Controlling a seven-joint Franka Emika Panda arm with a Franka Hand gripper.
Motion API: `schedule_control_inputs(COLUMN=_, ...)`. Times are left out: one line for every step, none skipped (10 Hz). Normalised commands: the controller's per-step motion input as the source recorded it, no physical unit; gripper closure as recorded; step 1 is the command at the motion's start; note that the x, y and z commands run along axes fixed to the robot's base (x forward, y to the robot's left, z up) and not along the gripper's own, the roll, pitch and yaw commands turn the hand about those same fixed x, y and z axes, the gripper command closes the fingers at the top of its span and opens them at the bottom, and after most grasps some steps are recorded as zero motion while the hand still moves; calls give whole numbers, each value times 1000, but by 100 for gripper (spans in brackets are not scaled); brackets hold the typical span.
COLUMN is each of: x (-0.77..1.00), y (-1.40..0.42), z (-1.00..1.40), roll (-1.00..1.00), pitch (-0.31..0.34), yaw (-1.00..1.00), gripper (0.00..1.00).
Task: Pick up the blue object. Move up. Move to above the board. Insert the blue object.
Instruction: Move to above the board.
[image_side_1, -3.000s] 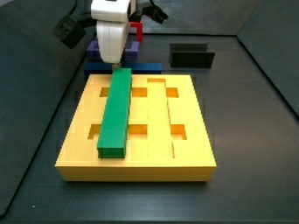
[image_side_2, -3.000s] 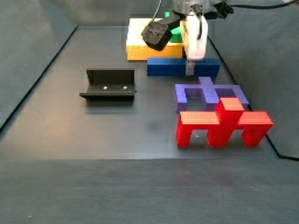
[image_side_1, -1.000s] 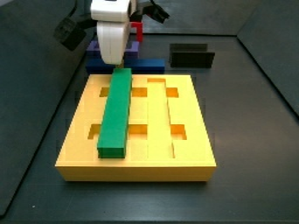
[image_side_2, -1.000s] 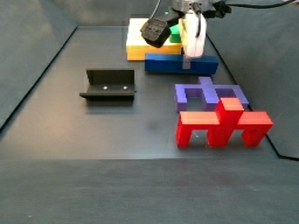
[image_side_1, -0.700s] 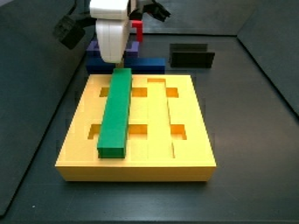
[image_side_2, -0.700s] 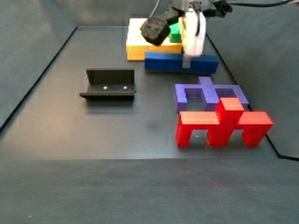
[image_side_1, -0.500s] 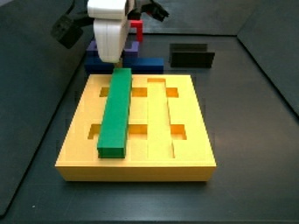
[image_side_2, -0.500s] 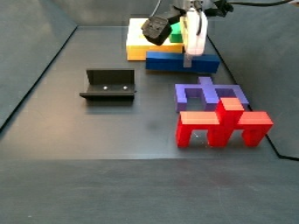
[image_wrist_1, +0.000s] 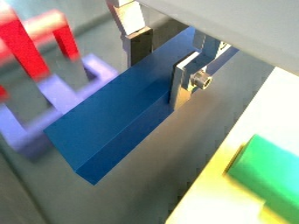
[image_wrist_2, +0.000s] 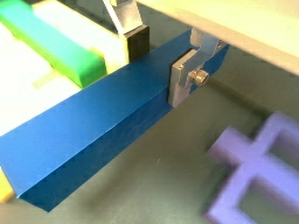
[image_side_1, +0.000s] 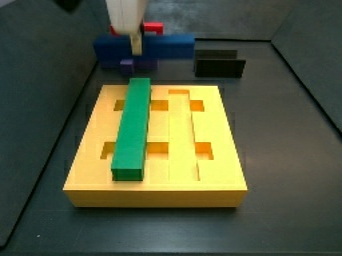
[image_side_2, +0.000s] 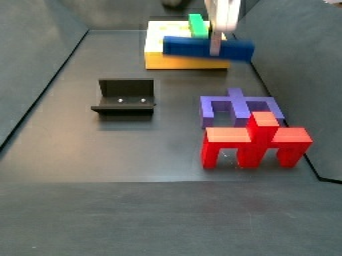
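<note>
Fingers (image_wrist_2: 184, 77) of the gripper (image_wrist_2: 160, 59) clamp the blue object (image_wrist_2: 111, 122) across its width, lifted off the surface beyond the board (image_side_1: 214, 165). It looks rigid, light and smooth-faced; a grip nearer one end could let it tilt.

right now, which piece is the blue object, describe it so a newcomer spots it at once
Start at the big yellow board. Beyond its far end, the gripper holds the blue object off the floor. It is a long deep-blue bar, unlike the green bar lying on the board.
</note>
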Motion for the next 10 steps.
schedule_control_inputs(x=-49, y=-6, z=1400, roll=-25, pitch=49, yaw=-5, gripper=100)
schedule_control_inputs(x=-26, y=4, z=1400, roll=-83, pitch=26, yaw=-11, gripper=100)
schedule_control_inputs(x=12, y=1, z=1400, roll=-73, pitch=61, yaw=-11, gripper=100)
schedule_control_inputs(x=-10, y=2, z=1400, roll=-63, pitch=88, yaw=-8, gripper=100)
schedule_control_inputs(x=3, y=6, z=805, roll=-65, pitch=63, yaw=-13, gripper=100)
schedule_control_inputs(x=34, y=7, z=430, roll=-74, pitch=61, yaw=-8, gripper=100)
schedule_control_inputs(x=39, y=7, z=229, roll=-64, pitch=72, yaw=-11, gripper=100)
schedule_control_inputs(x=16, y=6, z=173, roll=-62, pitch=75, yaw=-3, gripper=100)
schedule_control_inputs(x=616, y=-1400, z=369, roll=-6, pitch=30, yaw=1000, gripper=100)
schedule_control_inputs(x=613, y=-1400, z=328, roll=3, pitch=29, yaw=1000, gripper=100)
